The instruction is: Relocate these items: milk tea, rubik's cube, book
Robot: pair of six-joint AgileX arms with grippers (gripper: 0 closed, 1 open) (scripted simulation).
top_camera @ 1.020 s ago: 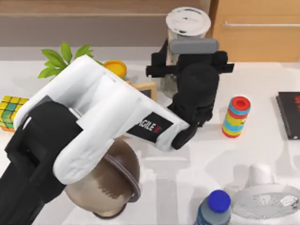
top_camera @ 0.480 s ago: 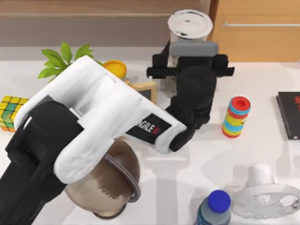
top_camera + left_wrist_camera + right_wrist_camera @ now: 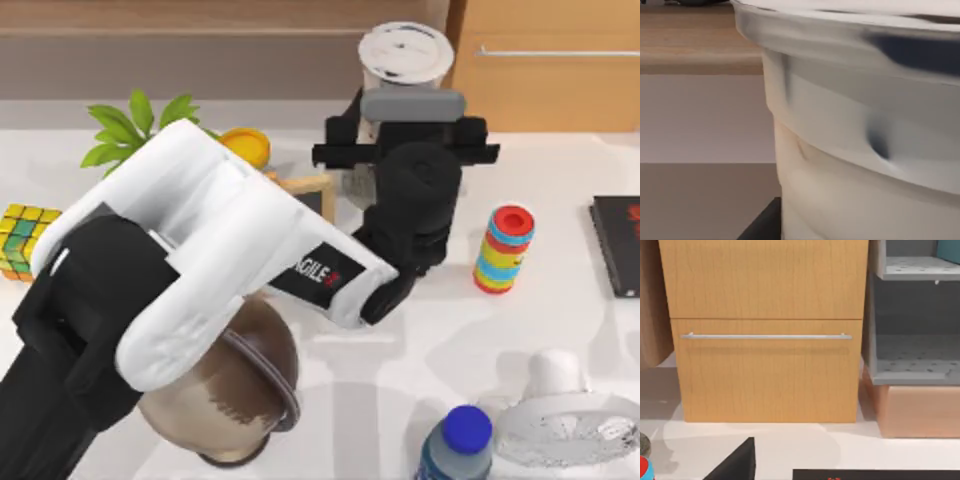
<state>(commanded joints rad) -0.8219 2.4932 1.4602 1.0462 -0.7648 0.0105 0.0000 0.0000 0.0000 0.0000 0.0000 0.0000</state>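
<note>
Hiding milk tea (image 3: 405, 52) body, left claw (image 3: 385, 140)

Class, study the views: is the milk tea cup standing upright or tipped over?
Upright. In the top view the milk tea's round white lid faces the camera, with the left gripper at it; the left wrist view shows its level lid rim.

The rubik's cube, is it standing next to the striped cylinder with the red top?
No. In the top view the rubik's cube sits at the table's left edge, while the striped cylinder stands far off toward the right.
</note>
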